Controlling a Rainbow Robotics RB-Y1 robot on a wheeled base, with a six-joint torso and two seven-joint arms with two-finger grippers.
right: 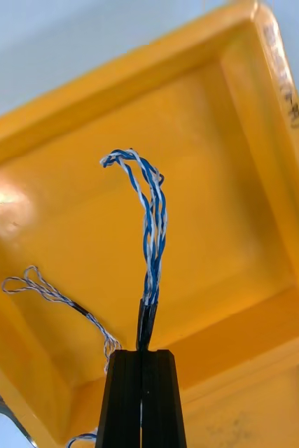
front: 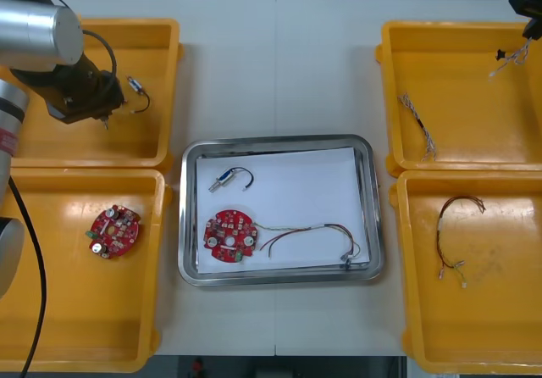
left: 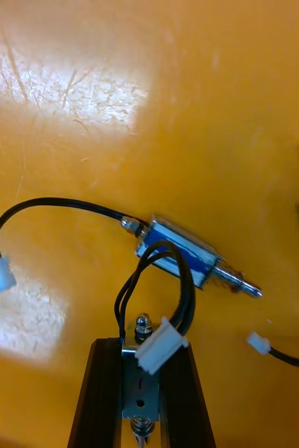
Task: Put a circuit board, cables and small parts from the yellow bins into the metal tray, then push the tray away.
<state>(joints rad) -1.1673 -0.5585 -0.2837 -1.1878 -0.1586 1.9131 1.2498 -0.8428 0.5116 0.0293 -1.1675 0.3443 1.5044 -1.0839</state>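
Over the far left yellow bin, my left gripper is shut on a small metal part; that part's black cable loop and white plug stick out past the fingers. A second small metal part with a black cable lies on the bin floor just beyond. At the far right, my right gripper is shut on a twisted blue and white cable, held above the far right bin. The metal tray stands in the middle.
On the tray's white inside lie a red circuit board, a metal part with a black cable and a red and yellow cable. Another board sits in the near left bin, another twisted cable far right, a red and yellow cable near right.
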